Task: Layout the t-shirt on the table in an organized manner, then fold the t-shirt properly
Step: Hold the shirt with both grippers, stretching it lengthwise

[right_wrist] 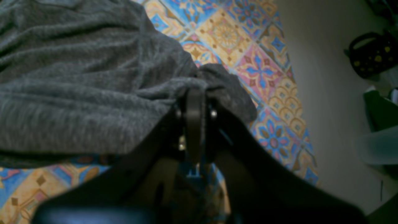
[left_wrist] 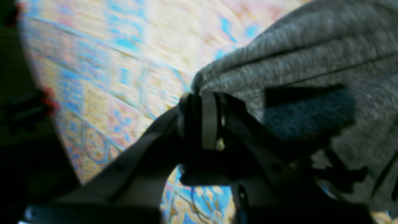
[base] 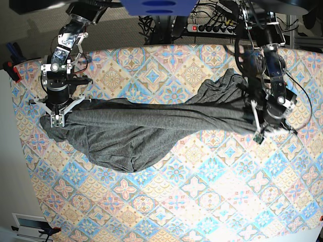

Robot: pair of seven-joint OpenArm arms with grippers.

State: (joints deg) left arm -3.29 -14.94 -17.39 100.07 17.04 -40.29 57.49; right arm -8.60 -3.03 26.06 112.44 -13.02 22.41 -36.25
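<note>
Grey t-shirt [base: 151,126] sags between both clamps; left gripper [left_wrist: 199,93] and right gripper [right_wrist: 194,90] each pinch fabric; release the left end while the right gripper stays still.

Base view: overhead, looking steeply down on the whole desk [base: 202,191], both arms entering from the far edge. Left wrist view: mounted behind the left end effector [left_wrist: 205,93], close, blurred, facing along its closed jaws onto shirt [left_wrist: 311,56] and cloth. Right wrist view: likewise close behind the right end effector [right_wrist: 194,90]. All three share the shirt's gripped ends.
</note>
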